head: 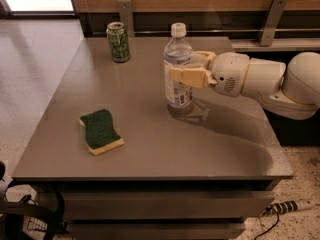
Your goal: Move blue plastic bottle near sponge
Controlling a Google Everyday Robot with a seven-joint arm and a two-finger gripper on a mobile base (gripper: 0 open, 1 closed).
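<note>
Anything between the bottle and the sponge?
Nothing visible. The gripper, right of table centre, is shut on the clear bluish plastic bottle; bare tabletop runs to the green-topped yellow sponge. The green drink can stands at the back, off that line.

gripper [177,68] on blue plastic bottle [178,48], label [179,94] half-hidden

No txt legible: the white label on the blue plastic bottle [177,91], which my gripper [184,69] clasps at mid-height near the table [150,149] centre, has print I can't read, & same w/ the green can [118,43] markings.
</note>
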